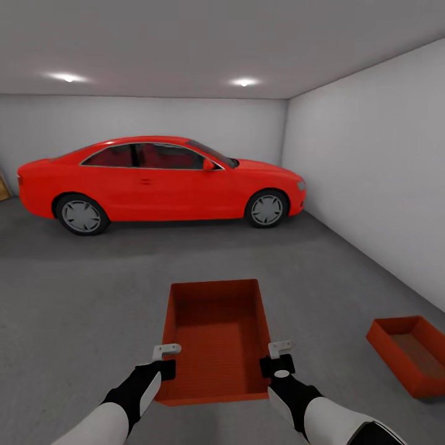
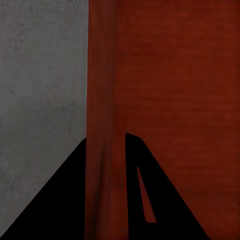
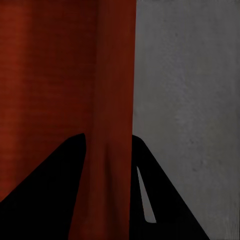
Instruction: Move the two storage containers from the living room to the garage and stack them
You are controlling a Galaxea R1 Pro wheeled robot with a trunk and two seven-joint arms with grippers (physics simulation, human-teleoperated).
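The 2 storage containers, one held (image 1: 216,334) and one on the ground (image 1: 411,352), look matt orange-red with finely ribbed faces. The floor (image 1: 93,296) is matt, mottled grey concrete. The car (image 1: 161,182) has glossy red paint.

A red car (image 1: 161,182) stands under 2 ceiling lights (image 1: 244,81).

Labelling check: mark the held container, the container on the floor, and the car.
held container (image 1: 213,334): head view, ribbed inside bottom.
container on the floor (image 1: 415,352): head view, inside bottom.
car (image 1: 179,185): head view, door panel.
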